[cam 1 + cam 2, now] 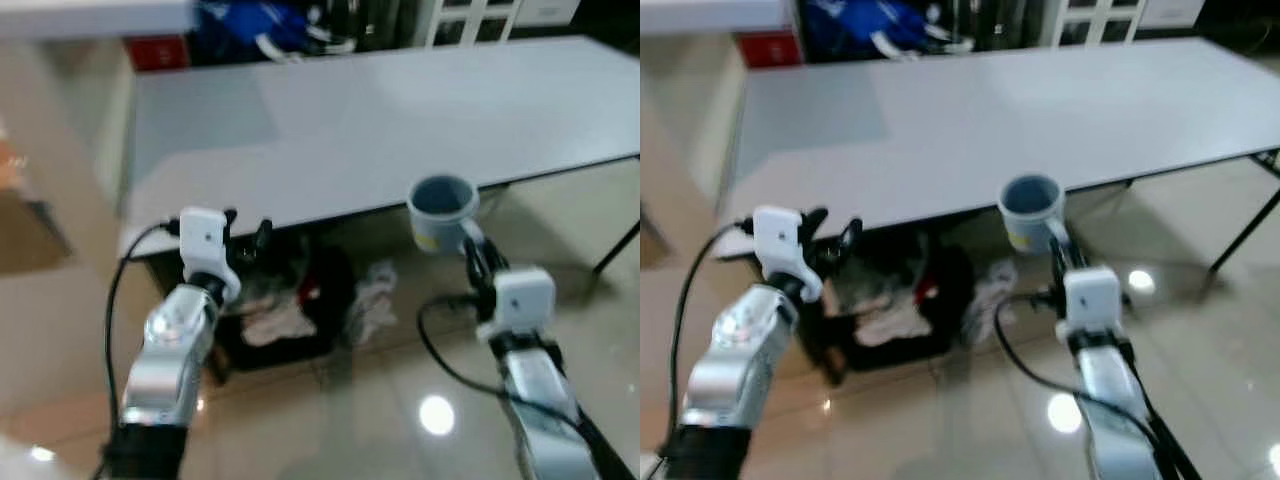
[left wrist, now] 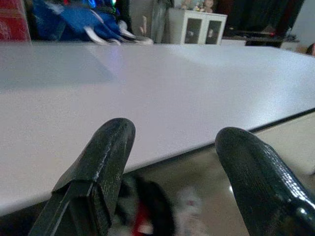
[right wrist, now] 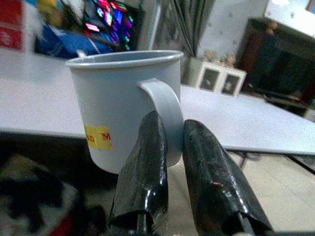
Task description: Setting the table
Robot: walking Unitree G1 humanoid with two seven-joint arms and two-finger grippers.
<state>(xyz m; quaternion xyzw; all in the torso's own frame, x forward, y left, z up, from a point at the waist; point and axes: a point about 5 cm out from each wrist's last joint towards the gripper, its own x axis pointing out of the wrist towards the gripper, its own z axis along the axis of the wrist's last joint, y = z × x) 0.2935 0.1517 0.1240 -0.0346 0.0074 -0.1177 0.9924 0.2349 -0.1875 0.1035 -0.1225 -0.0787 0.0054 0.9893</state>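
A pale blue-grey mug (image 1: 440, 210) with a yellow label hangs upright in the air just off the near edge of the long white table (image 1: 380, 110). My right gripper (image 1: 472, 250) is shut on its handle (image 3: 165, 118), one black finger on each side. The mug (image 3: 120, 103) stands level with the tabletop in the right wrist view. My left gripper (image 1: 245, 232) is held at the table's near left edge, open, with nothing between its fingers (image 2: 101, 169).
Under the table stands a dark basket (image 1: 290, 310) of crumpled cloths, some spilling onto the glossy tiled floor (image 1: 400, 400). Blue items (image 1: 265, 25) and a red box (image 1: 158, 52) lie beyond the table's far edge. A black table leg (image 1: 615, 248) slants at right.
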